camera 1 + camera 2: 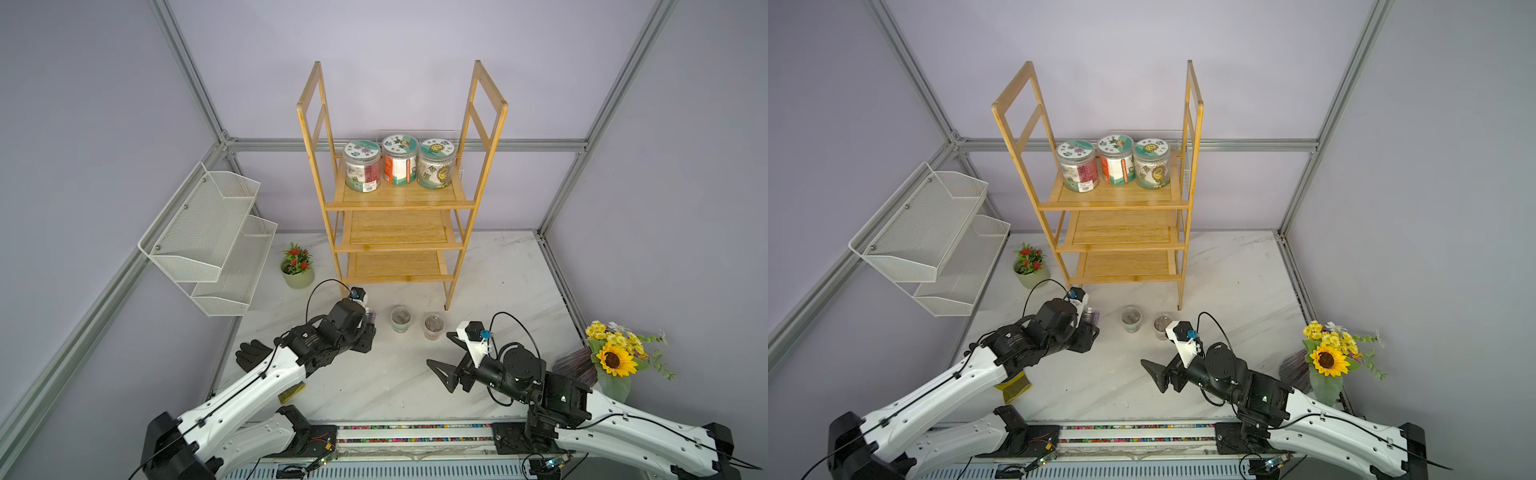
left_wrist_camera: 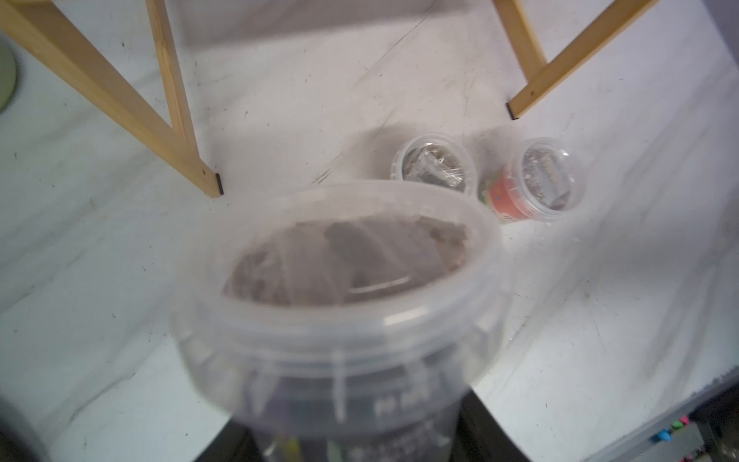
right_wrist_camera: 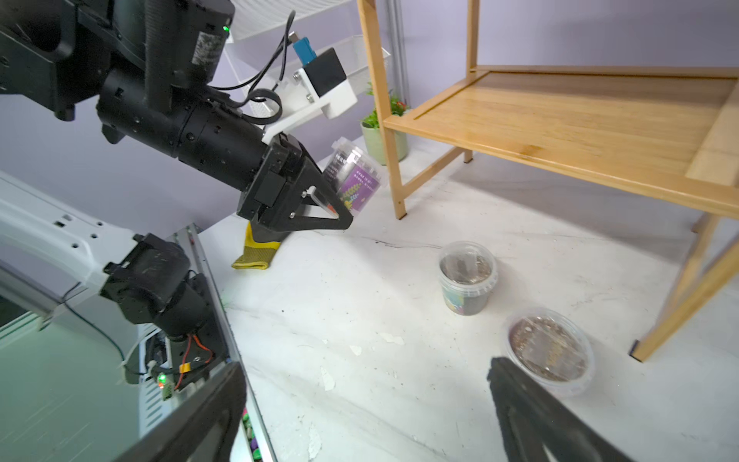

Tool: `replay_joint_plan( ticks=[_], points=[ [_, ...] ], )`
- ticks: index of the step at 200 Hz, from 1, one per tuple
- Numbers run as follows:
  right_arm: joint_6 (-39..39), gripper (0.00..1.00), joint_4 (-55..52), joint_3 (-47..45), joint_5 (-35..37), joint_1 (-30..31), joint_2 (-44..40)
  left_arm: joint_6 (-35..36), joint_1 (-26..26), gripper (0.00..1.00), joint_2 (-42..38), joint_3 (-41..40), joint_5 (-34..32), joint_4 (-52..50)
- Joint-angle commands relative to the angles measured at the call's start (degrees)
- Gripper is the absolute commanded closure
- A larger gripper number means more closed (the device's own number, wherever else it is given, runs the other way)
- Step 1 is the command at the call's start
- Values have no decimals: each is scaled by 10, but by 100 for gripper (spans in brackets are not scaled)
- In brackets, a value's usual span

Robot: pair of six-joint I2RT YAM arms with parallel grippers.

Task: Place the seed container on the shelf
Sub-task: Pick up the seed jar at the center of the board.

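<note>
My left gripper is shut on a clear seed container with a purple label. It holds the container tilted, well above the marble table in front of the shelf's left leg. The container's lid fills the left wrist view, and the fingers there are mostly hidden beneath it. The bamboo shelf stands at the back with three tiers. My right gripper hangs open and empty over the table. It is close to two more seed containers that stand before the shelf.
Three large jars stand on the shelf's top tier; the two lower tiers are bare. A white wire basket hangs on the left wall. A small potted plant, a black glove and a sunflower vase sit around the table.
</note>
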Motion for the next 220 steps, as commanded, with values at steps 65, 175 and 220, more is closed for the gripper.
replay_joint_plan(
  ticks=[65, 175, 220],
  points=[
    [-71, 3, 80, 97, -197, -1, 62, 213, -4, 49, -199, -58, 204, 88],
    [-69, 3, 142, 137, -453, -130, 132, 261, -5, 49, -255, -72, 345, 108],
    [-74, 3, 165, 161, -495, -139, 197, 262, -5, 49, -261, -77, 357, 119]
  ],
)
